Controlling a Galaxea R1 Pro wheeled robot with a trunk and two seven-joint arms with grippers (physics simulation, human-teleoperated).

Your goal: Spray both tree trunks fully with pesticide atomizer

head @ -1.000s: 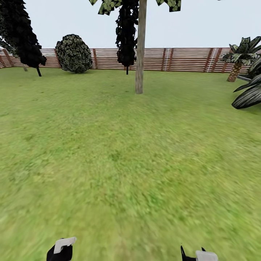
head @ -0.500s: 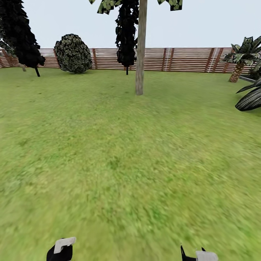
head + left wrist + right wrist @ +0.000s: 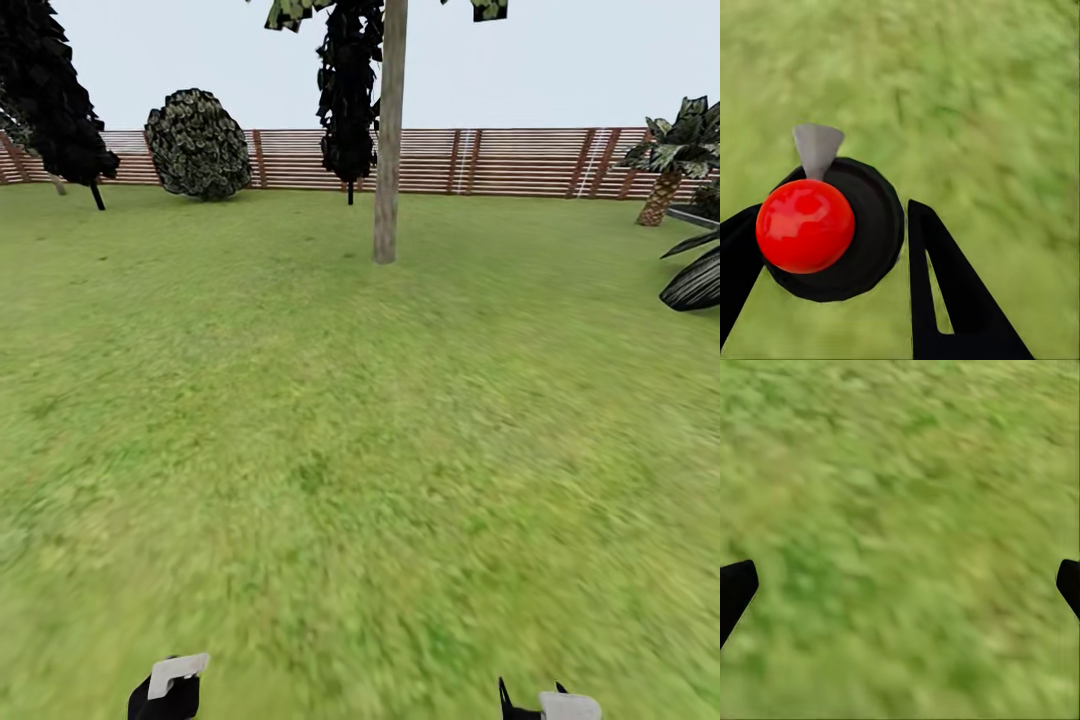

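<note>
My left gripper (image 3: 829, 217) is shut on the pesticide atomizer (image 3: 874, 225), seen end-on as a dark round body with a red knob and a pale grey nozzle. In the head view that left gripper (image 3: 168, 690) sits at the bottom edge, over the grass floor (image 3: 340, 450). The right gripper (image 3: 545, 702) is low on the other side; the right wrist view shows this gripper (image 3: 900, 577) open, its black fingertips far apart with grass between them. One tree stands ahead on the lawn, its bare grey-brown trunk (image 3: 387, 150) well beyond reach.
A brown slat fence (image 3: 500, 160) closes the far side of the garden. A round shrub (image 3: 198, 145) and dark conifers (image 3: 55, 100) stand at the back left, another conifer (image 3: 350, 100) behind the trunk, a palm (image 3: 670, 165) and dark fronds (image 3: 695, 280) at the right.
The whole view has crept forward: shrub and conifer drift left, palm and fronds drift right. Both grippers keep their places in the picture.
</note>
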